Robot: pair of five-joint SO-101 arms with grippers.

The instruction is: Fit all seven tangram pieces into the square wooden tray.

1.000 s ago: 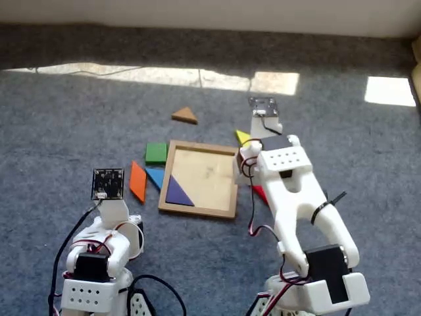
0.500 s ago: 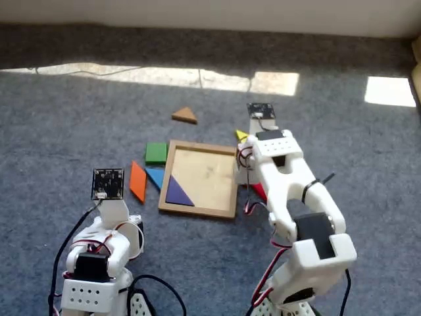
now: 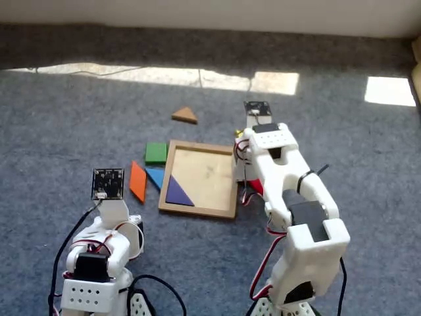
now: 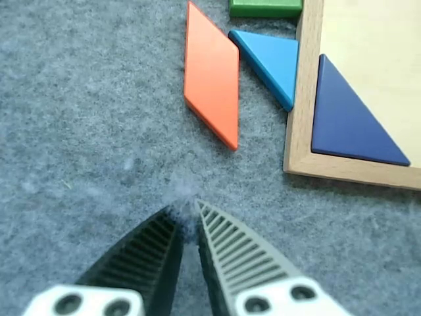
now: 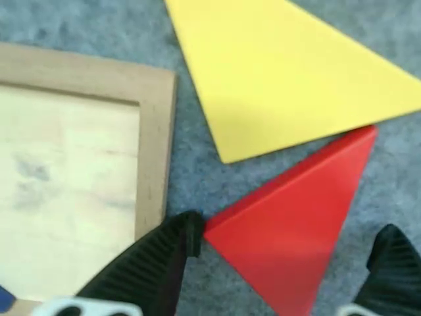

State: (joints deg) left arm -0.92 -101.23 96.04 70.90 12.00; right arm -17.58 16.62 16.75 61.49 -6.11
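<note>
Centrally, a square wooden tray (image 3: 197, 210) is laid on grey carpet (image 3: 66, 118), with a dark blue triangle (image 3: 177, 192) seated in one corner. The right gripper (image 5: 289, 237) is spread wide around a red triangle (image 5: 296, 197), just beside a yellow triangle (image 5: 289, 79). The left gripper (image 4: 185, 217) is pinched together, empty, near an orange parallelogram (image 4: 212, 72).

Right tool (image 5: 289, 247) has lowered astride the red triangle (image 5: 299, 204).
</note>
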